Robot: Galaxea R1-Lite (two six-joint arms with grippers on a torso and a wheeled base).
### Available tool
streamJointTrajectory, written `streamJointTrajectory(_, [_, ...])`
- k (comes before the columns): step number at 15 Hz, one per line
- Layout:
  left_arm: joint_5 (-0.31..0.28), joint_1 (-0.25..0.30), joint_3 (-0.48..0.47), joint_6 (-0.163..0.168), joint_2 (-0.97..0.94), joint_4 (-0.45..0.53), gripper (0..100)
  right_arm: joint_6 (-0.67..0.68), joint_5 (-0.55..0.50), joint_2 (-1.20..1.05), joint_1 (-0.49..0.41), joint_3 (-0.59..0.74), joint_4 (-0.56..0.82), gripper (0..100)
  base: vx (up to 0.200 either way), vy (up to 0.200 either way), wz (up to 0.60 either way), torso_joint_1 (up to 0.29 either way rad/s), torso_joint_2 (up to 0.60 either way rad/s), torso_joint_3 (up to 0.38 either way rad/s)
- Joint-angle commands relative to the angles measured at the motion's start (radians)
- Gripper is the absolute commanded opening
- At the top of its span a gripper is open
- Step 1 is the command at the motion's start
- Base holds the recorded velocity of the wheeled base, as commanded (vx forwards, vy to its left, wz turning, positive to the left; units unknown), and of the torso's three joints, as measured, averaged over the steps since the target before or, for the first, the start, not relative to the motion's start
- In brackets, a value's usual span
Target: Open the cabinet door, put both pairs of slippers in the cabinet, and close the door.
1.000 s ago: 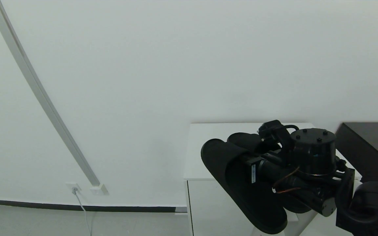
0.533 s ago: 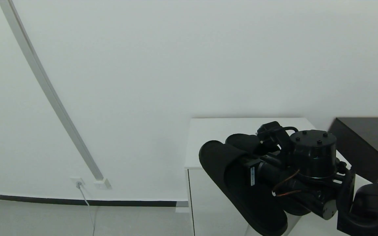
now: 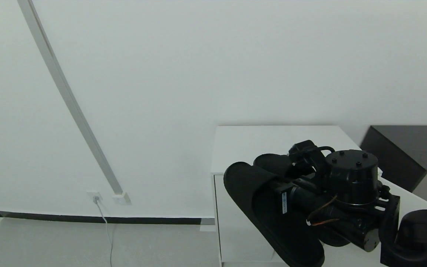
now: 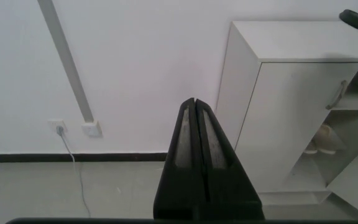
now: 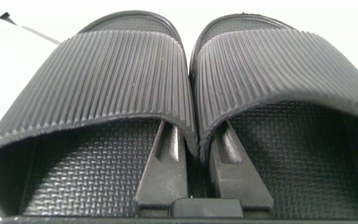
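Note:
A pair of black slippers hangs side by side in the air in front of the white cabinet, soles facing left in the head view. My right gripper is shut on them, its fingers under the ribbed straps and pinching the two inner edges together. My left gripper is shut and holds nothing, well to the left of the cabinet. The cabinet door has a handle; beside it shelves show with a pale pair of slippers.
A dark block stands right of the cabinet. A grey conduit runs down the white wall to an outlet with a cord. Open floor lies left of the cabinet.
The whole head view has shifted, so the wall conduit and cabinet sit differently in the picture. The right gripper keeps its hold on the black slippers in about the same place.

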Motion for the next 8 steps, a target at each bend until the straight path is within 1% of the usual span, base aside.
streamJointTrajectory(1, [0.0, 0.002, 0.0, 0.0, 0.001, 0.0, 0, 0.0, 0.0, 0.004, 0.002, 0.0, -0.002, 0, 0.0, 0.0, 0.0, 0.0, 0.0, 0.0])
streamJointTrajectory(8, [0.001, 0.002, 0.0, 0.0, 0.001, 0.0, 0, 0.0, 0.0, 0.008, 0.002, 0.002, -0.002, 0, 0.0, 0.0, 0.0, 0.0, 0.0, 0.0])
